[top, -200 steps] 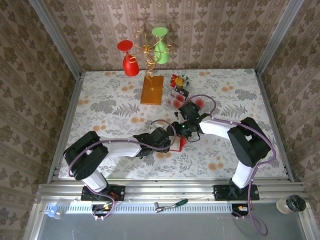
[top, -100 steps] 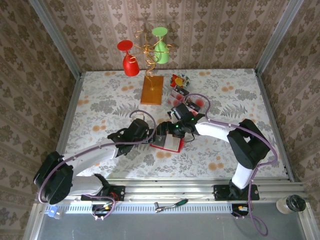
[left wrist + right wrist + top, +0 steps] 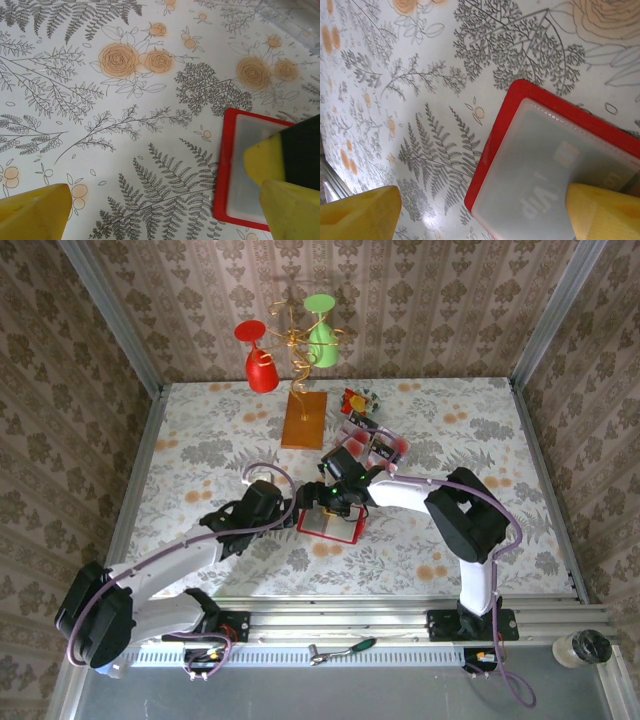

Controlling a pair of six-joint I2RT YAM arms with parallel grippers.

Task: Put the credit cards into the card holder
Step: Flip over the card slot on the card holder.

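— Where does the card holder [image 3: 330, 525] lie?

— Flat on the flowered table [image 3: 200, 440], window side up. Its long axis runs roughly left to right across the table. One card [image 3: 555, 165] shows through the clear window.

— And the hands around it?

— The left gripper [image 3: 162, 200] stands at the holder's left end, spread wide and holding nothing. One finger is over the holder, the other well off on bare table. The right gripper [image 3: 480, 200] is above the holder's far side, also spread and empty, with one yellow finger [image 3: 602, 210] over the window. Whether that finger presses down, I cannot tell.

— The loose credit cards [image 3: 372, 443]?

— Beyond the holder, toward the far right, just short of the crinkled wrapper [image 3: 358, 400].

— So which arm fetches?

— The right one, I judge. Its gripper lies between holder and cards, so it only needs to reach away from the holder. The left is on the wrong side and is better placed to steady the holder's left end. Which edge of the holder is open, I cannot make out.
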